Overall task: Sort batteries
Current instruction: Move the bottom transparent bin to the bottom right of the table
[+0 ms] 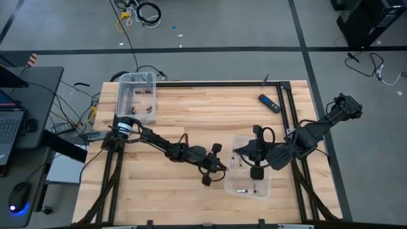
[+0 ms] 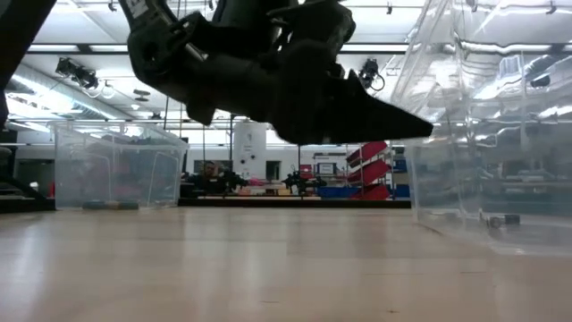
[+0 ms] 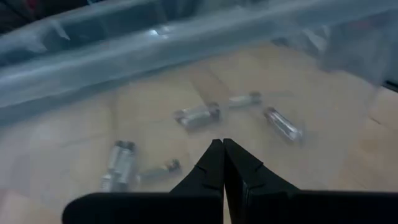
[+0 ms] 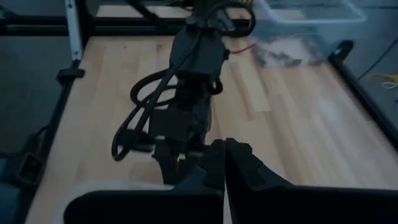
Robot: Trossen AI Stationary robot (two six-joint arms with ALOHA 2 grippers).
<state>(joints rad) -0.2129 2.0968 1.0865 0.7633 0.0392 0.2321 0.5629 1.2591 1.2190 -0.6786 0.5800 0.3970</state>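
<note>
Now the left pincer (image 3: pixel 222 163), pressed together and empty, points at the batteries (image 3: pixel 198 116) just beyond the clear bin (image 3: pixel 186 37) wall.

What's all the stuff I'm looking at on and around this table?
Table: one, pale wood, dark frame.
Near bin: one, clear plastic, at the table's right front, between the two hands.
Far bin: one, clear plastic, back left corner.
Batteries: about five seen in the near bin, silvery; a few dark ones in the far bin.
Remote-like bar: one, black and blue, back right of the table.
Laptop: one, left of the table.
Left hand: shut, empty, at the near bin's edge.
Right hand: shut, empty, over the near bin.
</note>
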